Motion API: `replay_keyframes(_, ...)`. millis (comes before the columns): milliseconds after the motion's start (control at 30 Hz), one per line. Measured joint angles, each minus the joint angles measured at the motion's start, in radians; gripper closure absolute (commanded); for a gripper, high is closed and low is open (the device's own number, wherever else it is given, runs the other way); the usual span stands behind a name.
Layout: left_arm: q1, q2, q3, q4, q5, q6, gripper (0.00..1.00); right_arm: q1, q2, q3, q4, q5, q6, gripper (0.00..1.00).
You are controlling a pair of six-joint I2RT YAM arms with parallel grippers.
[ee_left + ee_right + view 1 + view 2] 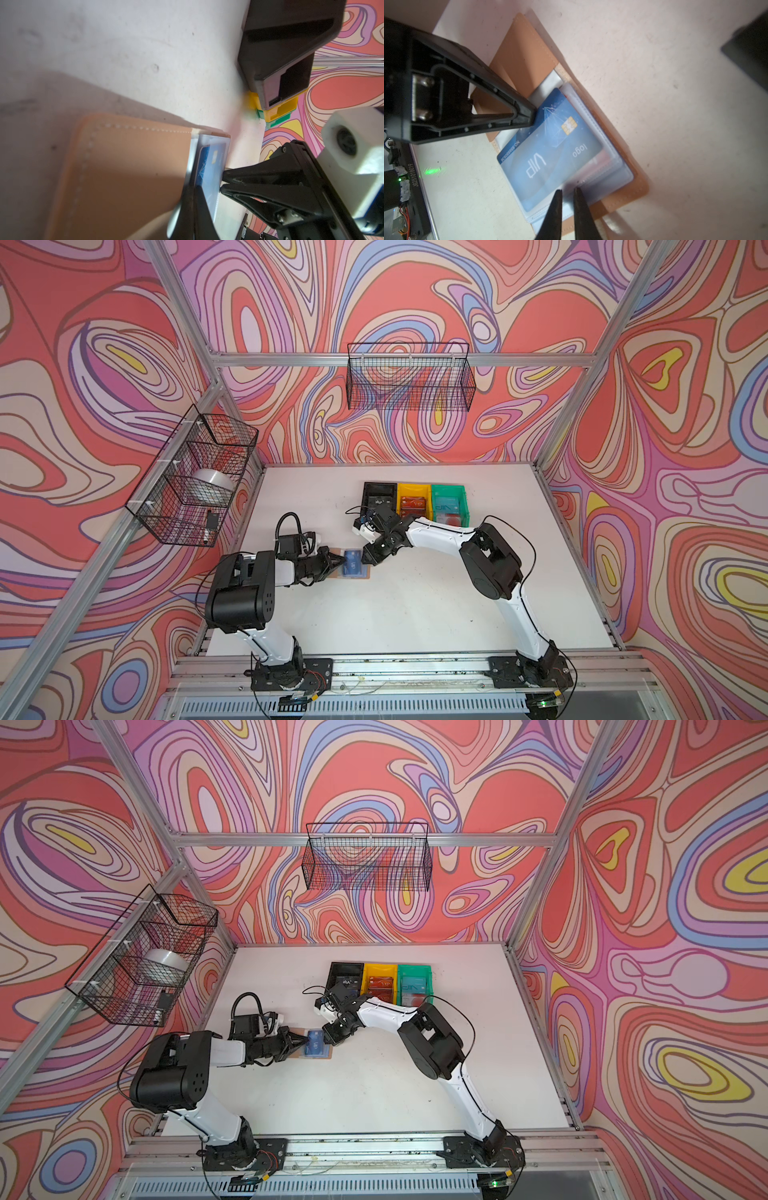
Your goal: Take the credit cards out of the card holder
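My left pincer (534, 116) is clenched on the near edge of the blue VIP card (550, 149), which sticks partly out of the clear sleeve (620, 168) of the open tan card holder (525, 62) lying flat on the table (654, 83) under my tips. Directly opposite, my right pincer (568, 194) sits at the sleeve's far edge, jaws nearly together; whether they pinch it I cannot tell.
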Motion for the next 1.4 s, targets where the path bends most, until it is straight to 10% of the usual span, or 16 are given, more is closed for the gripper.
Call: replay_keyframes(1400, -0.001, -0.112, 0.000, -0.137, -0.032, 0.038, 1.00, -0.024, -0.035, -0.076, 0.038, -0.021, -0.045, 0.82)
